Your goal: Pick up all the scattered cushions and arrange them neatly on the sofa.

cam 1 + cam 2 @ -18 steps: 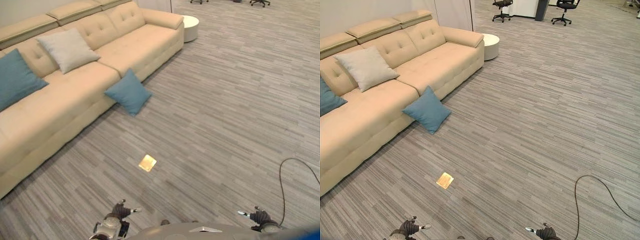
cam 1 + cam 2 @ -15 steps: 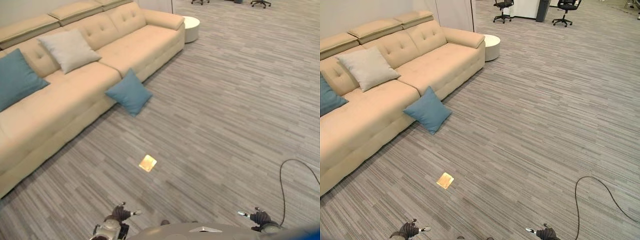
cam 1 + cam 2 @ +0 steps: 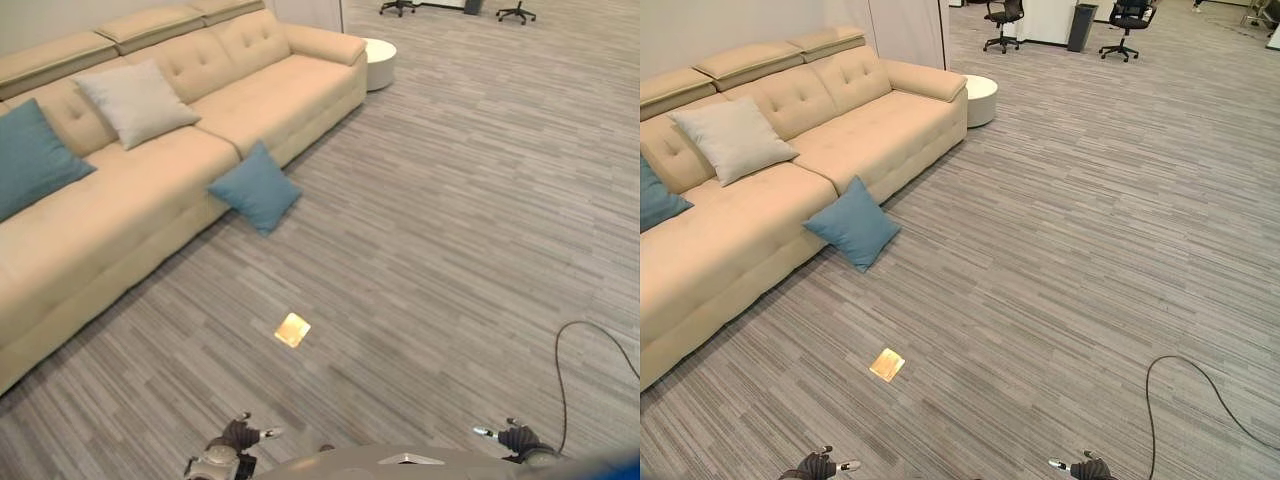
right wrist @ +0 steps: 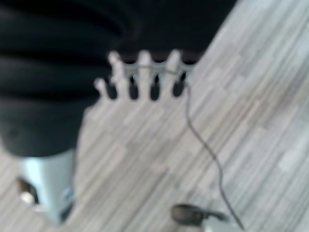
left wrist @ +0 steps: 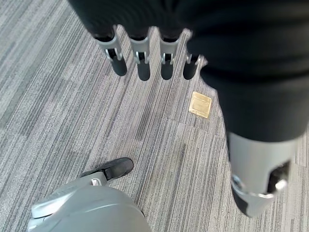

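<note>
1. Low at the near edge of the left eye view, the left hand (image 3: 236,436) and the right hand (image 3: 516,437) are hanging with fingers straight and relaxed, carrying nothing; the left wrist view is showing the left hand's fingers (image 5: 140,60) extended over bare carpet.
2. Beyond the left hand, a small brass floor plate (image 3: 293,329) is sitting flush in the carpet, between the robot and the target.
3. Farther out, the one scattered piece, a blue cushion (image 3: 256,187), is standing on the floor, leaning against the front of the beige sofa (image 3: 270,100).
4. On the sofa seat, a grey cushion (image 3: 136,100) and another blue cushion (image 3: 32,158) are resting against the backrest.
5. Judging the step as the approach: walking forward-left, stopping square to the floor cushion, then bringing both open hands to its opposite sides looks best.
</note>
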Robot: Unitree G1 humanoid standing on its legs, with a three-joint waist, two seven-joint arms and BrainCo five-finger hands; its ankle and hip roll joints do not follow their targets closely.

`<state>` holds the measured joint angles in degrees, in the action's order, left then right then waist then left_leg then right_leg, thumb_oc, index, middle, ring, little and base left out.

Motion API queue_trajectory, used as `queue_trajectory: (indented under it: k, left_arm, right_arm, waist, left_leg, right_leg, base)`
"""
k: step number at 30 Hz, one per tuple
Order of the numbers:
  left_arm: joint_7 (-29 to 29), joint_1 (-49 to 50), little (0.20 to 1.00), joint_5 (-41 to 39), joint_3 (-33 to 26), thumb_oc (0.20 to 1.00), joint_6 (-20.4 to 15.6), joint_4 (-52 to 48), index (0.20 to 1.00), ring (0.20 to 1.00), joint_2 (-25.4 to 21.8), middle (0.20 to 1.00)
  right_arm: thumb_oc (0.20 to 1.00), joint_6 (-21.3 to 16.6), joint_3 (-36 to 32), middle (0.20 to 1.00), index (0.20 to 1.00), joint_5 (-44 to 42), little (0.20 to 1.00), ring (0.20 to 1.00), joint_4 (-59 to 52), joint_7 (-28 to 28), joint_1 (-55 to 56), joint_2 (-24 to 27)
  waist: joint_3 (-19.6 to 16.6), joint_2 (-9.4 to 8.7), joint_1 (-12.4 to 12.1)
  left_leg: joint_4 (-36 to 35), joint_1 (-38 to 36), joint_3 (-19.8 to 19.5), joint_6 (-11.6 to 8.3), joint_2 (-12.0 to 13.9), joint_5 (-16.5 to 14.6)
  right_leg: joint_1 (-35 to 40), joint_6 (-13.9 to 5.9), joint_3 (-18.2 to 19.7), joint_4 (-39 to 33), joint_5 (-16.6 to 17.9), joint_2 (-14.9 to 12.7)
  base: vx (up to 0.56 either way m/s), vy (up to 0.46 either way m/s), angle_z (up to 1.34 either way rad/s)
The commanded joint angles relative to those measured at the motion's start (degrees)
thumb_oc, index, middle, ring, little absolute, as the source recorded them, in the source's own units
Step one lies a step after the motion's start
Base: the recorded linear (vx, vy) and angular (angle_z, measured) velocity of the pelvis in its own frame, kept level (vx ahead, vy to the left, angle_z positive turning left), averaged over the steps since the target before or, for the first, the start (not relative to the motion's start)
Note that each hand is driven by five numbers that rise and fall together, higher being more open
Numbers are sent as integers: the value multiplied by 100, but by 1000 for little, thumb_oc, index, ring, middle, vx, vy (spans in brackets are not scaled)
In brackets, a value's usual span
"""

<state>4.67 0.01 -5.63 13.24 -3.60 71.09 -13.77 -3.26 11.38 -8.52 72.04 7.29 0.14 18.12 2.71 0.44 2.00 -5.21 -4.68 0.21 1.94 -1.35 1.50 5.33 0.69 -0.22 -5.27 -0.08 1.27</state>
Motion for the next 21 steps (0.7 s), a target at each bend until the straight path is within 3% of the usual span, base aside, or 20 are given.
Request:
queue_trajectory:
  k: [1, 10, 14, 16, 17, 19, 21]
  left_arm:
    - [-30, -355, 1000, -53, -149, 1000, -39, 327, 1000, 1000, 30, 1000]
    - [-28, -496, 1000, -123, -92, 1000, -52, 231, 1000, 1000, -27, 1000]
    - [-26, -577, 1000, -155, -67, 1000, -60, 157, 1000, 1000, -53, 1000]
    - [-8, -642, 1000, -135, -23, 1000, -76, 116, 1000, 1000, -59, 1000]
    - [2, -655, 1000, -118, -9, 1000, -80, 106, 1000, 1000, -62, 1000]
    - [12, -678, 1000, -127, -20, 1000, -82, 119, 1000, 1000, -90, 1000]
    - [15, -676, 1000, -124, -42, 1000, -93, 161, 1000, 1000, -91, 1000]
  right_arm:
    - [1000, -22, 134, 1000, 1000, 73, 1000, 1000, 176, 11, -243, -34]
    - [1000, 20, 282, 1000, 1000, 98, 1000, 1000, -66, 17, -459, -61]
    - [1000, 20, 356, 1000, 1000, 151, 1000, 1000, -188, -5, -545, -61]
    - [1000, -11, 352, 1000, 1000, 113, 1000, 1000, -258, 4, -559, -56]
    - [1000, -20, 357, 1000, 1000, 96, 1000, 1000, -266, 15, -555, -59]
    - [1000, -39, 408, 1000, 1000, 132, 1000, 1000, -330, 24, -574, -52]
    - [1000, -36, 465, 1000, 1000, 218, 1000, 1000, -400, 30, -599, -41]
  waist:
    - [71, -218, -170]
    - [258, -318, -292]
    - [435, -316, -272]
    - [527, -275, -180]
    - [542, -259, -154]
    - [573, -269, -110]
    - [568, -314, 3]
  left_leg:
    - [84, -43, -259, 13, -94, -422]
    - [747, 533, -302, 242, -308, -695]
    - [880, 518, -453, 359, -417, -793]
    - [917, 455, -620, 378, -422, -850]
    - [881, 372, -657, 372, -418, -874]
    - [640, -7, -707, 340, -390, -997]
    - [409, -486, -863, 298, -354, -1138]
  right_leg:
    - [-212, -576, 299, 55, 115, -320]
    - [-758, -683, 394, 726, 26, -492]
    - [-1175, -806, 432, 1710, 183, -568]
    - [-1478, -773, 512, 2230, 180, -430]
    - [-1578, -730, 498, 2277, 130, -357]
    - [-1820, -675, 2, 1751, 229, -371]
    - [-2216, -749, -347, 1063, 513, -250]
  base:
    - [2, 47, -18]
    - [-4, 83, -9]
    - [45, 119, -19]
    - [122, 92, 31]
    - [269, 38, 53]
    - [392, -66, 21]
    - [451, -122, -6]
